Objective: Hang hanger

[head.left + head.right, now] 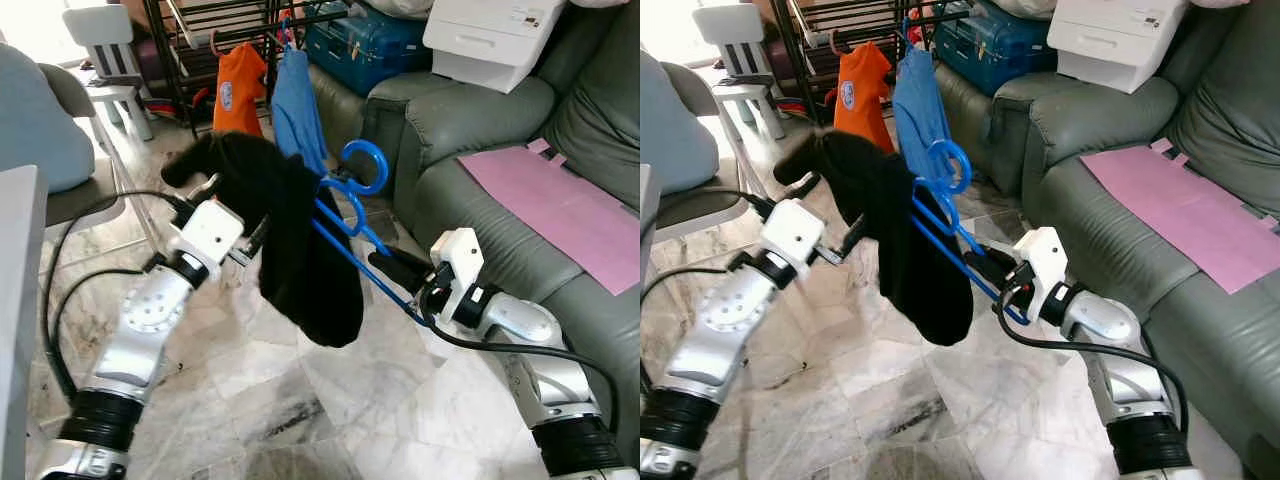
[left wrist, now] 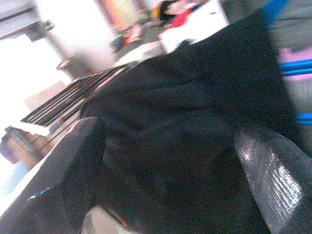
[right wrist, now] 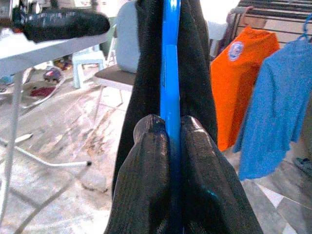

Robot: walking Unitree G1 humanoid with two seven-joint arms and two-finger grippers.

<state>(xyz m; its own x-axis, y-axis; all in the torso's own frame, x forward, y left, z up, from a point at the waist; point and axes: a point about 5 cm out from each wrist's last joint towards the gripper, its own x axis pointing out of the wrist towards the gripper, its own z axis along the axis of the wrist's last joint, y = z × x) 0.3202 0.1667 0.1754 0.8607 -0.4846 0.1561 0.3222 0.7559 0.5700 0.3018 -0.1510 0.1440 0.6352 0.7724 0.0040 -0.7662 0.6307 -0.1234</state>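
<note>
Left gripper fingertips in front of black garment, left wrist view blurred, blue hanger partly covered by garment

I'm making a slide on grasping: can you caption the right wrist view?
Right gripper shut on the blue hanger, black garment draped over it.

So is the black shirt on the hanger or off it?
On. The black shirt drapes over the blue hanger, which the right gripper pinches shut; the left gripper is at the shirt.
</note>
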